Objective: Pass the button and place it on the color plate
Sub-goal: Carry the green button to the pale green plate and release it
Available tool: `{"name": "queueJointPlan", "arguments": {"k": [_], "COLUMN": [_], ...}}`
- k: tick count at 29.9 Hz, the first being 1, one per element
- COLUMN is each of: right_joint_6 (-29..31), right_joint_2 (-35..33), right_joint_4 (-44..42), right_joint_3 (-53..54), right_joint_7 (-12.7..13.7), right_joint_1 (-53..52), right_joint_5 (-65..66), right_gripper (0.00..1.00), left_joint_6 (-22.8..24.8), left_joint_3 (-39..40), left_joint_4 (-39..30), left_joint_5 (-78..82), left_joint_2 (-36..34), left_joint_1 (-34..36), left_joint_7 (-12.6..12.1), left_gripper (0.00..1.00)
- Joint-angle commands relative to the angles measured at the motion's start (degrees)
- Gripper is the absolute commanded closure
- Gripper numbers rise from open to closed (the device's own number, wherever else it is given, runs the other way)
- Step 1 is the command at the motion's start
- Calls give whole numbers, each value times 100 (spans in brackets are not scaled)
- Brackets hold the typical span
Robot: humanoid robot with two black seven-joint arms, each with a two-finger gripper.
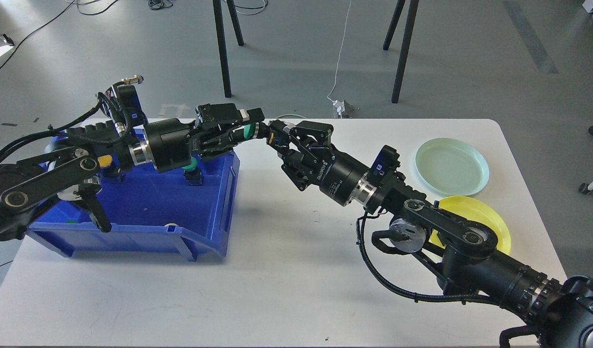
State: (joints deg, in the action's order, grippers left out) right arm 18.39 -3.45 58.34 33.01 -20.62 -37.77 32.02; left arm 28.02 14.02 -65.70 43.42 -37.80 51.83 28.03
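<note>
My left gripper (250, 128) is shut on a green button (249, 130) and holds it in the air over the right rim of the blue bin (224, 203). The button's black rear end points right. My right gripper (278, 140) meets that end with its fingertips at it; whether they clamp it does not show. A pale green plate (451, 166) lies at the table's right, and a yellow plate (478, 212) lies in front of it, partly hidden by my right arm.
The blue bin holds another green button (192, 171) and a yellow button (104, 162), partly behind my left arm. The white table (287, 270) ends close behind the grippers. Black stand legs (222, 53) and a power strip (342, 107) are on the floor beyond.
</note>
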Motion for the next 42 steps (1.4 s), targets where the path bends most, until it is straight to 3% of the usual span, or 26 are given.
{"name": "queueJointPlan", "arguments": {"k": [1, 5, 9, 14, 17, 20, 28, 34, 38, 42], "right_joint_6": [-2, -2, -46, -1054, -1793, -2496, -3482, -3571, -3571, -3571], "right_joint_2": [-24, -392, -1226, -2325, -2546, -2451, -1274, -385, -358, -367], "right_joint_4": [11, 46, 37, -173, -699, -1463, -3511, -4980, -5104, -5113], "right_joint_3": [30, 345, 707, 541, 94, -408, -1918, -2606, -2650, -2633], "right_joint_7": [-12, -12, -3, 49, 49, 49, 41, 23, 23, 23], "right_joint_1": [-3, 6, 59, 50, 33, 24, -450, -548, -574, -504], "right_joint_5": [-3, -11, -3, 426, 1120, 1579, 1641, 1632, 1641, 1562], "right_gripper": [99, 99, 99, 99, 99, 99, 99, 96, 89, 75], "left_joint_6": [-2, -2, -2, -2, -2, -2, -2, -2, -2, -2], "left_joint_3": [4, 4, 13, 13, 13, 13, 22, 22, 13, 13], "left_joint_4": [14, 75, 84, 119, 128, 128, 128, 128, 137, 137], "left_joint_5": [-149, -202, -211, -211, -211, -220, -220, -272, -369, -369], "left_joint_2": [1, 36, 45, 45, 45, 45, 54, 54, 54, 54], "left_joint_1": [-15, -24, -24, -33, -59, -59, -59, -76, -103, -103], "left_joint_7": [-3, -3, -3, -3, -3, -3, -3, -3, -3, -3], "left_gripper": [16, 15, 15, 15, 15, 15, 14, 14, 14, 14]}}
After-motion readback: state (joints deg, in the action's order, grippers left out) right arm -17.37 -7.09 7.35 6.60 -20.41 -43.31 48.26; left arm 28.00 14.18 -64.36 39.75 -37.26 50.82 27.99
